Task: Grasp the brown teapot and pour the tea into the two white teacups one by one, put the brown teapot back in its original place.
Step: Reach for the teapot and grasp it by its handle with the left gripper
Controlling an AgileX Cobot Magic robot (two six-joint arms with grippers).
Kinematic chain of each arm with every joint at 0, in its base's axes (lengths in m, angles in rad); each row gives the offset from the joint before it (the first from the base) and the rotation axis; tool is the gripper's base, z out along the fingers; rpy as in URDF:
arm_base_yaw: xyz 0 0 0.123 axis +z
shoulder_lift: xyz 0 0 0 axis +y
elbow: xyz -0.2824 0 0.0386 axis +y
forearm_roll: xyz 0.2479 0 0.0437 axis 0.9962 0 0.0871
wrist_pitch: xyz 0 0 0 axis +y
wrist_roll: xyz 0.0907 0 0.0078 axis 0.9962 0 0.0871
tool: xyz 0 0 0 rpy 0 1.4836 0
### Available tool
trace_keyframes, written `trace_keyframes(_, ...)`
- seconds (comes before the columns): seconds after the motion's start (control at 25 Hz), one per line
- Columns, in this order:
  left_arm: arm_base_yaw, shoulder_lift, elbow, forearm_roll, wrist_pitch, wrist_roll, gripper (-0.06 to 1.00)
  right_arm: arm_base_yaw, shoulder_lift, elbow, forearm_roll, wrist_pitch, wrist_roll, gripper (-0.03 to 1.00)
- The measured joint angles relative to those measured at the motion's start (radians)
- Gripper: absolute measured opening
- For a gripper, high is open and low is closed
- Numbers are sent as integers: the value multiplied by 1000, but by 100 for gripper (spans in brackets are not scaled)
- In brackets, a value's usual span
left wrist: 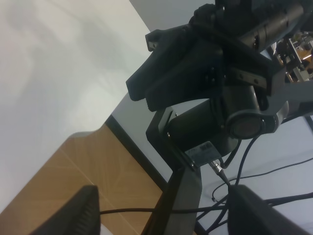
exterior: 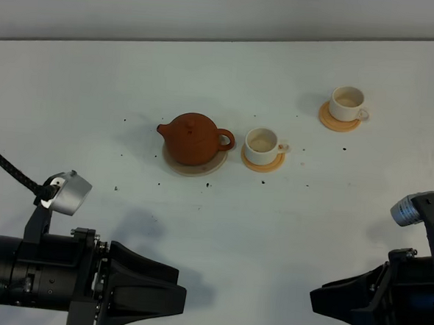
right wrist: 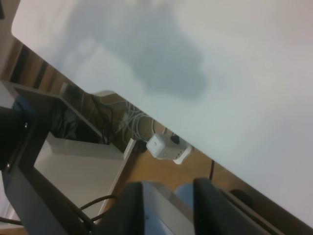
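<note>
In the exterior high view the brown teapot stands upright on the pale beige coaster at mid-table, spout to the left and handle to the right. One white teacup sits on its orange-tan coaster just right of the teapot. The second white teacup sits on its coaster at the far right. My left gripper is open and empty at the near left edge. My right gripper is at the near right edge, empty, with its jaws a little apart. Both are far from the teapot.
Small dark specks dot the white table around the teapot. The left wrist view shows the other arm, the table's front edge and wooden floor. The right wrist view shows the table edge, cables and a white adapter below it.
</note>
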Motion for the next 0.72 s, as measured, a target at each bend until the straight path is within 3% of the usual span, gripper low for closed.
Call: trace_keyframes(0.72,0,0,0,-6,1,0,55,0,0,0,0,0,1,24)
